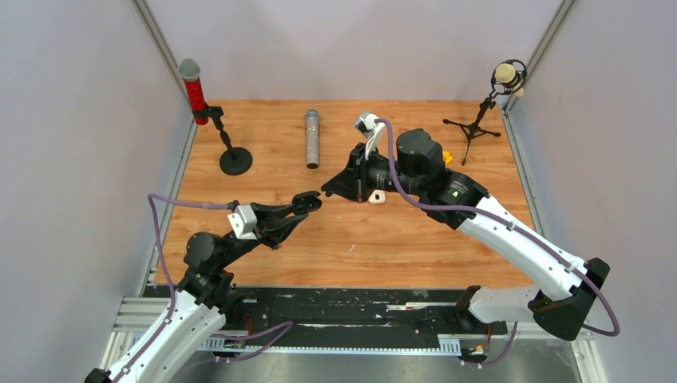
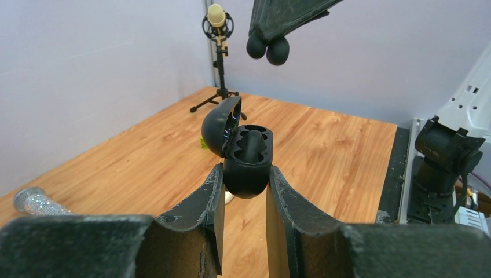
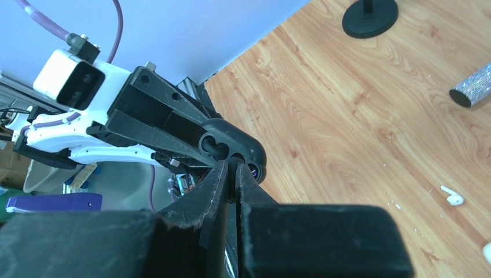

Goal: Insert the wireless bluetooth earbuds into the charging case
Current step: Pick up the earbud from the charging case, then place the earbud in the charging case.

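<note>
A black charging case with its lid swung open is held above the table, and my left gripper is shut on its lower half. Its two wells face up. Just above and beyond the case, my right gripper is shut on a rounded black earbud that sticks out below its tips. In the right wrist view the right gripper is almost at the case's rim and the earbud is hidden. The top view has both grippers meeting at table centre. One white earbud lies loose on the wood.
A small white object lies under the right arm. A red microphone on a round base, a silver glitter microphone and a tripod microphone stand or lie at the back. A white sliver lies nearer the front.
</note>
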Robot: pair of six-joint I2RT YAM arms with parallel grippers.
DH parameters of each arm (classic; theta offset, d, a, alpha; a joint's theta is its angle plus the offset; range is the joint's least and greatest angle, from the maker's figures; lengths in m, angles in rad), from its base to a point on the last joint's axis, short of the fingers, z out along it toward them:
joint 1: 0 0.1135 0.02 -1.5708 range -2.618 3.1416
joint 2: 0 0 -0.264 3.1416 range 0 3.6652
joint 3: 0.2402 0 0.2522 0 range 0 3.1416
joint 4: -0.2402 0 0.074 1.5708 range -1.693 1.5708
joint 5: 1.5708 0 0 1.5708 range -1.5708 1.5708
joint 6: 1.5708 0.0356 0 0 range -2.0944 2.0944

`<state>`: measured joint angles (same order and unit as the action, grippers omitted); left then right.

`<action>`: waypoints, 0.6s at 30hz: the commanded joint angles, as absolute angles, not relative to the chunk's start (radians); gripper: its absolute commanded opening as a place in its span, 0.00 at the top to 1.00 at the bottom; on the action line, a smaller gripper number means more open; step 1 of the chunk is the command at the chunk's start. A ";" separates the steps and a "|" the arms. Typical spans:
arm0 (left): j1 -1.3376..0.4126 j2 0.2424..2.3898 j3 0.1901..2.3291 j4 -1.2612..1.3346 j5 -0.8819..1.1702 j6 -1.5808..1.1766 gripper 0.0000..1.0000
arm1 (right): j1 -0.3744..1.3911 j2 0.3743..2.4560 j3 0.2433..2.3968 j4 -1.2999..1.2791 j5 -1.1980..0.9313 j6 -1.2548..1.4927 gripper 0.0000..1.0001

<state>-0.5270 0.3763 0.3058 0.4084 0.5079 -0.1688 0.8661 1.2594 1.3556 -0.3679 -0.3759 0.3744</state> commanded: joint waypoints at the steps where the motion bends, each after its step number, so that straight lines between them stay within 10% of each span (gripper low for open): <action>1: -0.521 0.368 0.328 0.438 0.489 -0.153 1.00 | 0.865 1.215 1.346 -0.289 -0.393 0.340 1.00; 18: -0.521 0.362 0.313 0.528 0.600 -0.233 1.00 | 0.871 1.156 1.264 -0.256 -0.771 -0.335 1.00</action>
